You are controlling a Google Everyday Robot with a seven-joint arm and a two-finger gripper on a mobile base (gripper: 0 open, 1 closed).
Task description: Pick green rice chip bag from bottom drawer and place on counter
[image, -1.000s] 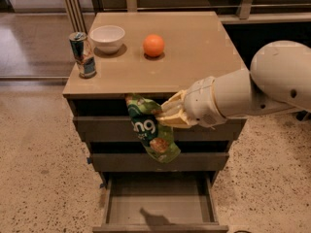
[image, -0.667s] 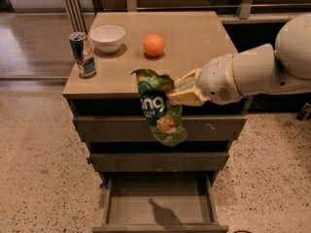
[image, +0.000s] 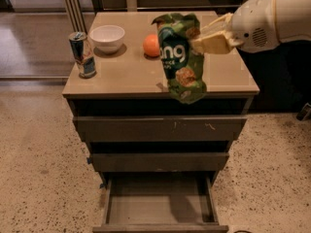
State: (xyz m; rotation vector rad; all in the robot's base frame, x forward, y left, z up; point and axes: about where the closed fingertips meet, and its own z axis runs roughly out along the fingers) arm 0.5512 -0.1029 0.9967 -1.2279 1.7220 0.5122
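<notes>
My gripper (image: 201, 37) comes in from the upper right and is shut on the upper right edge of the green rice chip bag (image: 180, 57). The bag hangs upright in the air over the front half of the counter (image: 121, 76), its lower end dangling near the counter's front edge. White letters "ng" and a round chip picture face me. The bottom drawer (image: 159, 210) is pulled out, and its inside shows only its bare grey bottom.
On the counter stand a silver-blue drink can (image: 82, 55) at the left, a white bowl (image: 107, 38) behind it and an orange (image: 151, 45) partly behind the bag. The two upper drawers (image: 160, 128) are shut. Speckled floor surrounds the cabinet.
My gripper has lifted the bag from in front of the upper drawers up and to the right, so it now hangs above the counter's front part.
</notes>
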